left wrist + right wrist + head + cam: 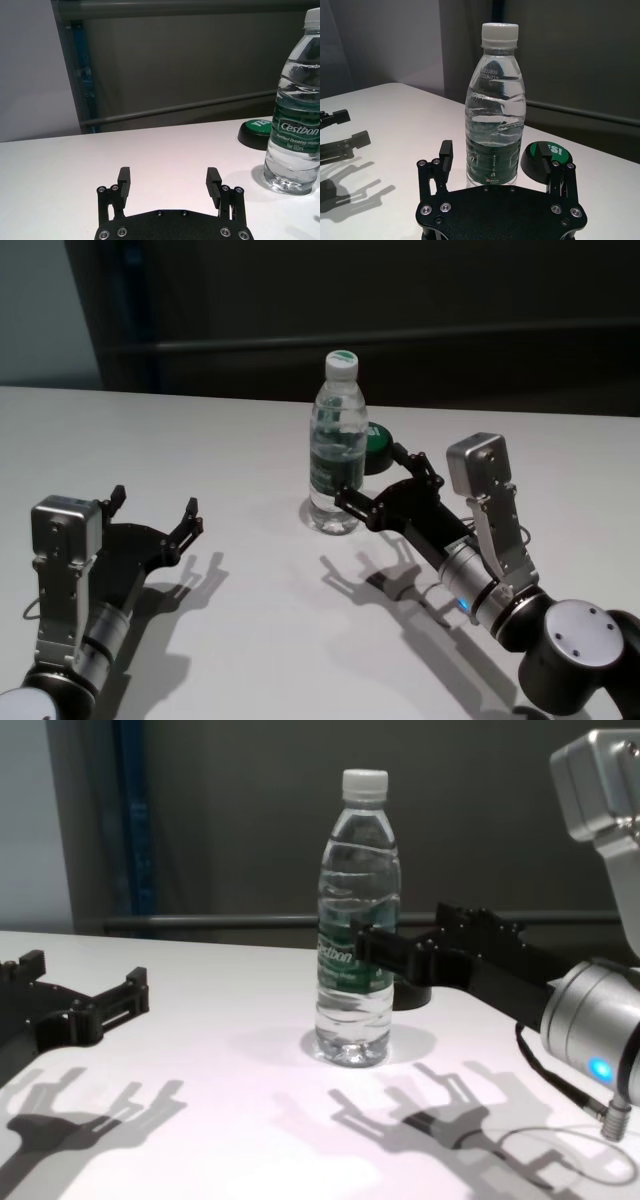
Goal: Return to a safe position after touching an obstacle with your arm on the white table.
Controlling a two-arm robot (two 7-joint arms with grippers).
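The clear water bottle (pixel 337 445) with a white cap and dark green label stands upright mid-table on the white table (pixel 250 630). My right gripper (pixel 375 478) is open right in front of it. One finger (pixel 347 500) lies against the bottle's lower right side; I cannot tell if it touches. In the right wrist view the bottle (pixel 495 115) rises just beyond the open gripper (pixel 500 159). In the chest view a finger (pixel 368 942) crosses in front of the label (pixel 340 955). My left gripper (pixel 155 502) is open and empty, low over the table at the near left.
A small low black-and-green round object (pixel 377 445) sits just behind and right of the bottle, but left of it in the left wrist view (pixel 257 134). A dark wall with a rail runs behind the table's far edge. Bare tabletop (pixel 230 1120) lies between the arms.
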